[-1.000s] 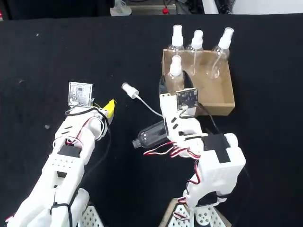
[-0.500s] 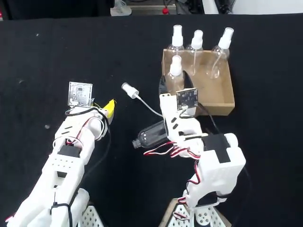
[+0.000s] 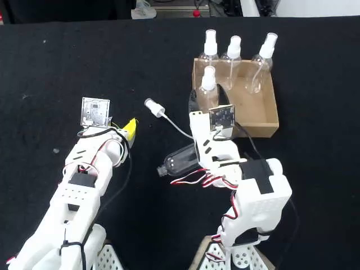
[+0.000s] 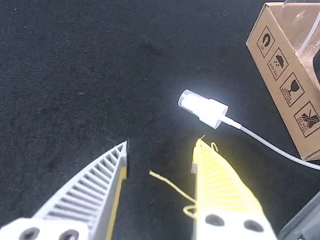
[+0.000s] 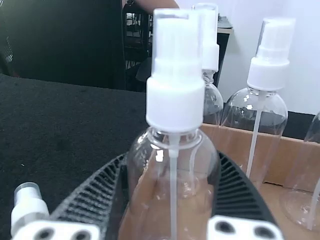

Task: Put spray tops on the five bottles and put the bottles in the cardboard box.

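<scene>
Four bottles with spray tops fitted stand at the cardboard box (image 3: 264, 121) in the high view. There are three capped bottles (image 3: 233, 56) along its far side and a fourth bottle (image 3: 208, 90) at its near left corner, just ahead of the right arm (image 3: 225, 160). An open bottle (image 3: 179, 159) lies on its side on the black table (image 3: 67, 62), partly under that arm. A loose spray top (image 3: 153, 107) lies between the two arms, its tube trailing toward the right arm. The left arm (image 3: 90, 169) sits well left of the box.

From the left wrist I see the left gripper (image 4: 161, 147) with its jaws about half open. It hangs over the table, just short of the loose spray top.

From the right wrist, the right gripper (image 5: 172, 165) has its black jaws pressed to both sides of the fourth bottle, as far as I can judge. I cannot tell whether the bottle's base rests on the box floor.
</scene>
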### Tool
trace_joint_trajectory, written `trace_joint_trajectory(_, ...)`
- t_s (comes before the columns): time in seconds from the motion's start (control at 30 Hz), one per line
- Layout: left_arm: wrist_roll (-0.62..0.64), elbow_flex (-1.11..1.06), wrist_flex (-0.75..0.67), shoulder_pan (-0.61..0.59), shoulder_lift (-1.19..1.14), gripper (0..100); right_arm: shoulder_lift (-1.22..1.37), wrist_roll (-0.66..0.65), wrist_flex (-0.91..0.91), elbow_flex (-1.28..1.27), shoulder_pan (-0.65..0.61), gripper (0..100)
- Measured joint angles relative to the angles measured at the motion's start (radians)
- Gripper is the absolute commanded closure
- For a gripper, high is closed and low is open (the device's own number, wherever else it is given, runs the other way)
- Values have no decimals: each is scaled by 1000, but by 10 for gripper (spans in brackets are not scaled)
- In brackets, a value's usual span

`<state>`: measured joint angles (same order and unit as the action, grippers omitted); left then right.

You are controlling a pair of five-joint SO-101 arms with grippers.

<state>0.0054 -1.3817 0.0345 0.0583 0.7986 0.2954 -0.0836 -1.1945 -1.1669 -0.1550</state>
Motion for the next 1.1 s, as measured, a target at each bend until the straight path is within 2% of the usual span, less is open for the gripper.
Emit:
trace_joint_trajectory(1.03, 0, 0, 0, 0, 0, 791, 0, 0, 0, 0, 0, 805)
trace_joint_trajectory(1.1, 0, 0, 0, 0, 0, 791, 0, 0, 0, 0, 0, 779)
